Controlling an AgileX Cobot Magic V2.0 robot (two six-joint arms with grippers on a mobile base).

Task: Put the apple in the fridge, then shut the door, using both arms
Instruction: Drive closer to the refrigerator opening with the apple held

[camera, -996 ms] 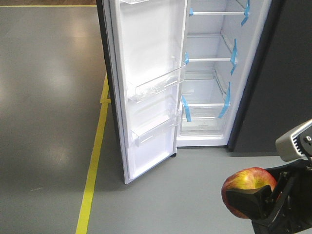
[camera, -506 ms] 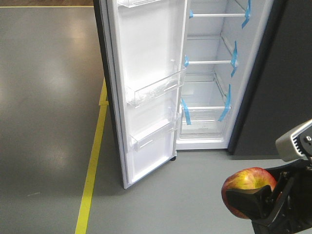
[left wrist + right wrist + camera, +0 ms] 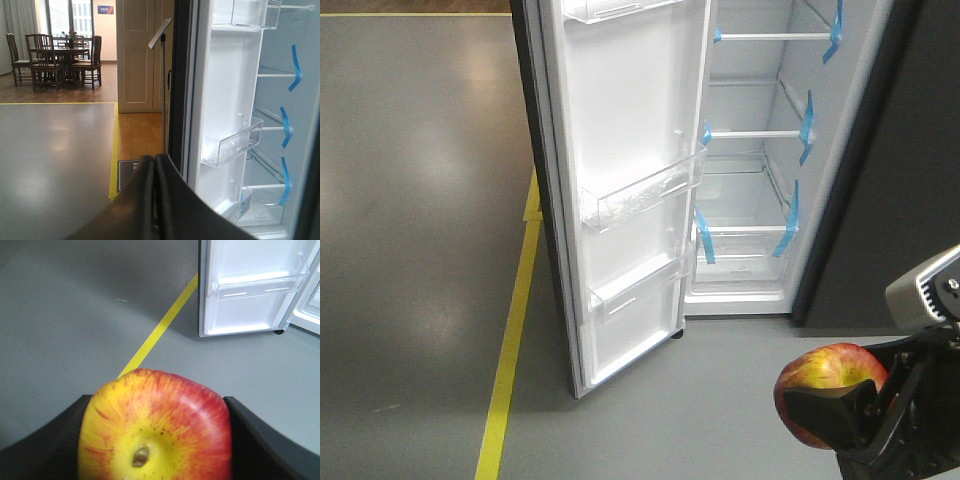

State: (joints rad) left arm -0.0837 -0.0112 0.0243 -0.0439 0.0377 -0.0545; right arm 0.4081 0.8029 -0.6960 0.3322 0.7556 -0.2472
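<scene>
Exterior front-facing view: the right jaws gripped the apple (image 3: 825,385) at five o'clock, well apart from the open fridge (image 3: 745,95) at one o'clock. The left jaws were pressed together, empty. The approach needed to clear the door (image 3: 620,180) at twelve o'clock.

Bright, even light; soft glare on floor (image 3: 425,160)

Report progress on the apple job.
Done: door open, apple clamped in the right gripper. In hand: the apple hangs over the floor, outside the fridge. Left: set it inside and shut the door; the left gripper is shut and empty.
</scene>
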